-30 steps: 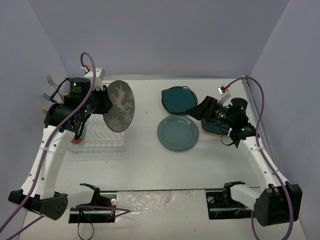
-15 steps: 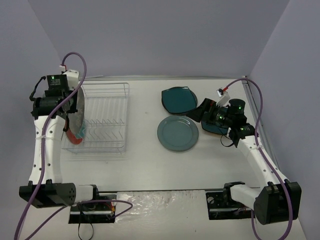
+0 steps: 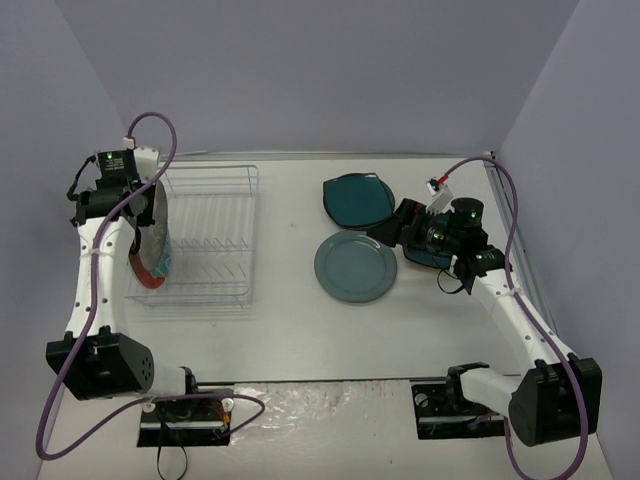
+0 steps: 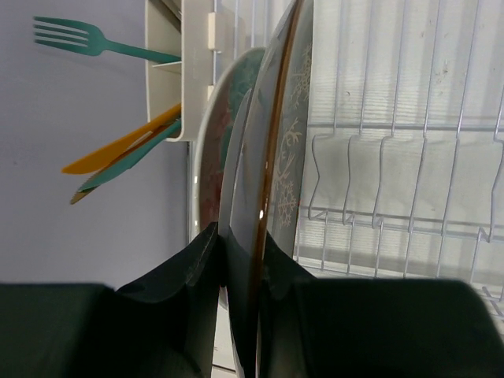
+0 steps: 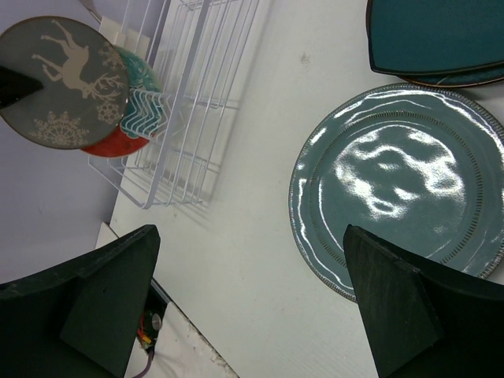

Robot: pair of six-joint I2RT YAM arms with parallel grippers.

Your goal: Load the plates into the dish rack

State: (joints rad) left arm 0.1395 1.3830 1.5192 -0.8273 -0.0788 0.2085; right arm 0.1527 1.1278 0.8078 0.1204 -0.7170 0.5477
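Note:
My left gripper [image 3: 143, 205] is shut on the rim of the grey-brown reindeer plate [image 3: 158, 218], which stands on edge at the left end of the white dish rack [image 3: 215, 235]. In the left wrist view the plate's edge [image 4: 277, 157] runs between my fingers [image 4: 197, 268]. The red plate [image 3: 150, 268] stands right beside it [image 4: 214, 150]. My right gripper [image 3: 393, 228] is open and empty [image 5: 252, 307], above the table beside the flat blue-grey plate [image 5: 402, 185]. Dark teal plates [image 3: 357, 198] lie stacked behind it. Another plate [image 3: 432, 260] is partly hidden under my right wrist.
The cutlery cup [image 4: 177, 71] on the rack's left side holds a teal fork [image 4: 87, 38] and orange and teal utensils [image 4: 118, 150]. Empty slot prongs [image 4: 394, 181] fill the rack to the right of the plates. Walls stand close on the left and right.
My left arm swung the reindeer plate from over the rack's right side to its left end and turned it edge-on beside the red plate. My right gripper stayed almost in place.

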